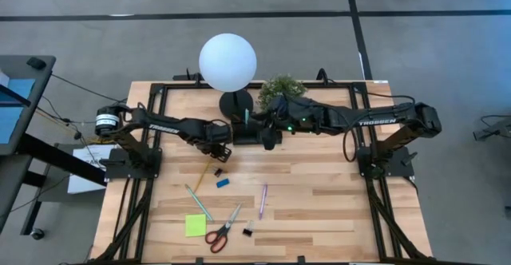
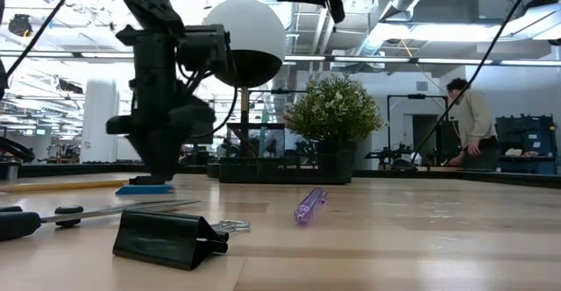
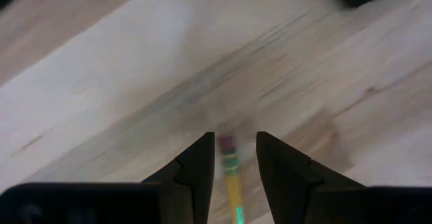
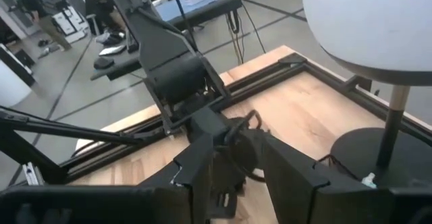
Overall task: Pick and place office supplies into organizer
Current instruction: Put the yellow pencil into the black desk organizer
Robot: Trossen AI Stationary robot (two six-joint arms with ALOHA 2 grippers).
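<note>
left claw (image 3: 235,158) sits partly open around a yellow wooden pencil (image 3: 233,183) on the pale grainy wood desk (image 3: 135,82); right claw (image 4: 236,160) also half open, empty.

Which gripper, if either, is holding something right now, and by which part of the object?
The left gripper has the yellow pencil between its fingers near the eraser end; whether it is clamped cannot be told. The right gripper, over the organizer, shows nothing held.

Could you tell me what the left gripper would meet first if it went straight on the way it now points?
Most likely the yellow pencil lying between the left gripper's open fingers, then the wooden table under it; depth is hard to judge.
</note>
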